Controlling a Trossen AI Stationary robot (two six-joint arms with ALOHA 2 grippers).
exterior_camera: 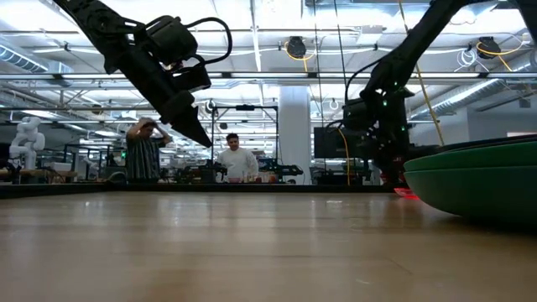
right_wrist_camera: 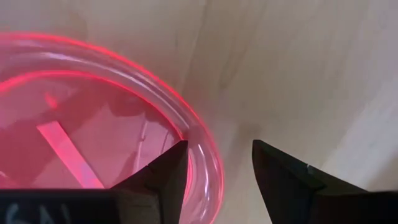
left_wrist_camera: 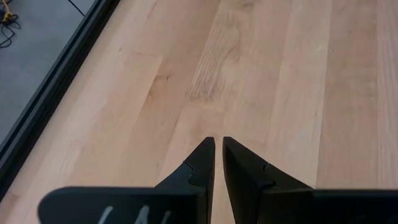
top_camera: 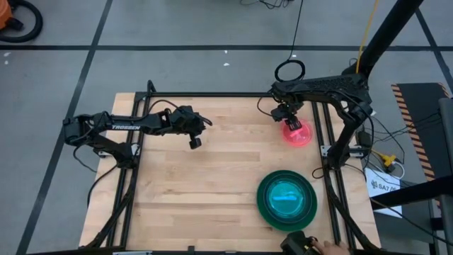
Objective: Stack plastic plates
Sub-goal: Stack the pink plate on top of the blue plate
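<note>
A small translucent pink plate (top_camera: 299, 134) (right_wrist_camera: 74, 124) lies flat on the wooden table near its far right corner. My right gripper (top_camera: 289, 119) (right_wrist_camera: 219, 149) points down over the plate's edge and is open. One finger stands over the plate's inside and the other outside its rim (right_wrist_camera: 208, 155); I see no touch. A stack of plates (top_camera: 287, 198) (exterior_camera: 478, 180) rests near the right front, green at the bottom and translucent blue on top. My left gripper (top_camera: 195, 144) (left_wrist_camera: 218, 146) hangs shut and empty above the bare wood at the far left.
A person's hand (top_camera: 333, 248) and a dark object (top_camera: 297, 243) show at the table's near edge, just in front of the stack. Black frame rails (top_camera: 329, 152) run along the table's sides. Two people (exterior_camera: 147, 155) (exterior_camera: 237, 159) stand in the room behind.
</note>
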